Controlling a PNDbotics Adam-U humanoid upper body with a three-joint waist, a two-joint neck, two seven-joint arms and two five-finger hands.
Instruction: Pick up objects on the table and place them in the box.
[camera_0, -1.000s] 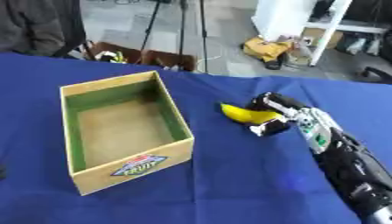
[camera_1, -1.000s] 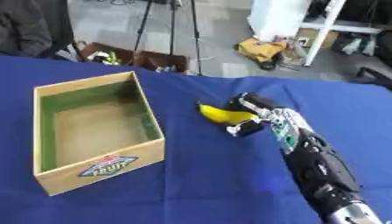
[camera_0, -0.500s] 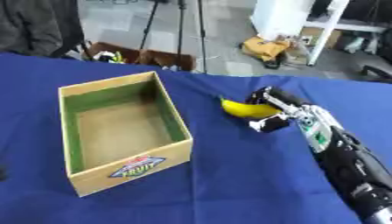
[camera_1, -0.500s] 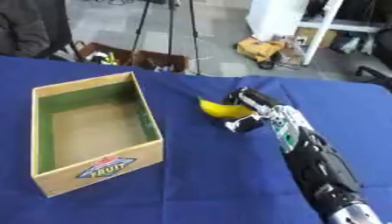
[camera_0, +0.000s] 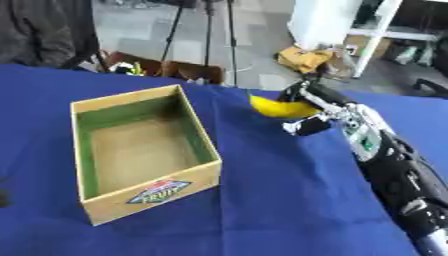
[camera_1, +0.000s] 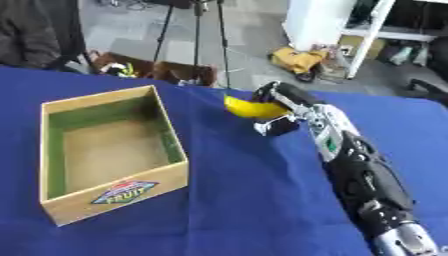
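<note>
Right hand curls round the banana — off the cloth (right of the box).

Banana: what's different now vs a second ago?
The right hand, fingers curled round the banana, has lifted it off the blue table and carried it slightly toward the box. The box has not moved and holds nothing yet. The left hand is out of view throughout.
</note>
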